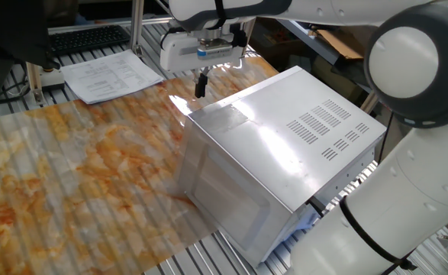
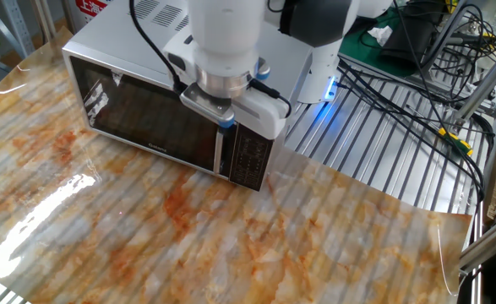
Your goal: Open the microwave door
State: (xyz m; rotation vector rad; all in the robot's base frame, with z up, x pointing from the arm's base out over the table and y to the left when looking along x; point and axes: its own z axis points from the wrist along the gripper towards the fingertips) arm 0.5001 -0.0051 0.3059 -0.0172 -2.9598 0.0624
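Observation:
The microwave (image 1: 285, 145) is a silver-white box with vent slots on its top. It stands on the marbled mat, and it also shows in the other fixed view (image 2: 138, 51). The microwave door (image 2: 146, 122), with a dark window, lies flush with the box, next to the dark control panel (image 2: 252, 156). In the first fixed view the door faces away. My gripper (image 1: 201, 84) hangs just above the door's handle edge and is plain to see in the other fixed view (image 2: 225, 125). Its dark fingers look pressed together, holding nothing I can see.
Papers (image 1: 109, 76) and a keyboard (image 1: 86, 37) lie beyond the mat. Cables (image 2: 416, 67) run over the slatted metal table (image 2: 383, 143). The marbled mat (image 2: 146, 228) spreads in front of the door. My arm's base (image 1: 407, 206) stands behind the microwave.

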